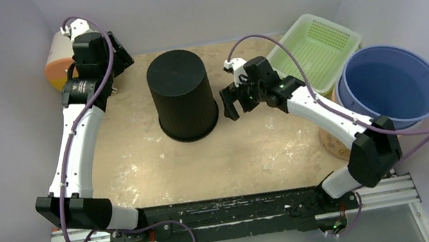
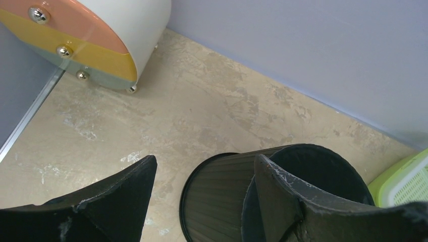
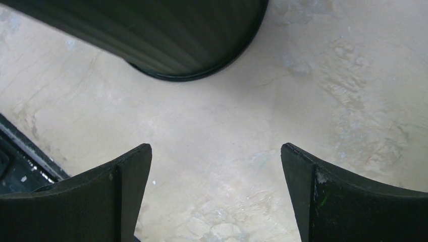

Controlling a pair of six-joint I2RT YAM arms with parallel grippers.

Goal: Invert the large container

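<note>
Bin (image 1: 183,96), black, is stood rim down, so task is judged done | left gripper (image 2: 204,169) and right gripper (image 3: 216,151) are held apart, nothing gripped, kept clear of it.

Large container (image 1: 183,93): black plastic with a finely ribbed wall, mostly matt with a faint sheen, and a smooth flat top. Counter (image 1: 256,153): beige stone-look surface, matt and mottled, scuffed white in patches. Green basket (image 1: 317,46) perforated plastic, blue tub (image 1: 387,77) smooth plastic, drum (image 2: 146,30) glossy white shell with shiny metal studs (image 2: 39,14); left claw fingers (image 2: 282,196) and right claw fingers (image 3: 323,196) matt black, scratched, whitish wear on edges.
</note>
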